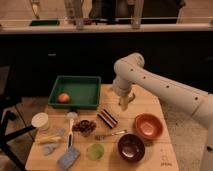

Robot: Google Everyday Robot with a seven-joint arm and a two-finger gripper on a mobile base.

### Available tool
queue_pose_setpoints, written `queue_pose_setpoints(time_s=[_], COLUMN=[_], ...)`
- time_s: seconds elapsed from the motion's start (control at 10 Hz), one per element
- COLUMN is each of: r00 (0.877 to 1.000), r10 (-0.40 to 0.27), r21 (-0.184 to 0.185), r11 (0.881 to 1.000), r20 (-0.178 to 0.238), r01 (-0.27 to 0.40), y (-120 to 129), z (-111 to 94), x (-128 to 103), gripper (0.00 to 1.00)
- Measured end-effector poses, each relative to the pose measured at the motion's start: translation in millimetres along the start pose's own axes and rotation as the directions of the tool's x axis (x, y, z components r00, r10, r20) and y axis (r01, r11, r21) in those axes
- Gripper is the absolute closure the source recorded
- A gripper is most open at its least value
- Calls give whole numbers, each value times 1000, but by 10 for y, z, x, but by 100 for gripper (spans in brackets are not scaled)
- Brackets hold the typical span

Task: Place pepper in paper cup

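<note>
The paper cup [40, 120], short and white with a pale cream round top, stands at the left edge of the wooden table [150, 105]. My gripper [125, 103] hangs pointing down over the back middle of the table, far to the right of the cup and just behind a dark striped packet [107, 117]. I cannot make out the dark green pepper anywhere; it is hidden or out of view.
A green tray [82, 82] at the back left holds a round orange-red fruit [63, 97]. An orange bowl [148, 126] and a dark bowl [131, 146] stand at the front right. A translucent green cup [95, 150], a dark brown clump [84, 126], a fork [110, 134] and a blue sponge [68, 157] lie in front.
</note>
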Motion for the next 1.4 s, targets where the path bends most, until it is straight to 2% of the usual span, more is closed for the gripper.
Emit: queue_pose_setpoints(time_s=[0.4,0.6,0.9,1.2,1.4], r00=[999,996,991,985,981], r10=[21,55,87,133,155], r21=[20,38,58,74,71], r11=[1000,998,994,987,984], r20=[44,74,100,111,114], r01=[-22,-58,-93,-141,-164], y=[-162,-159,-124,-106,-134], z=[240,321,355,331,348], x=[127,263,477,870,1052], gripper=[20,20,20,20,20])
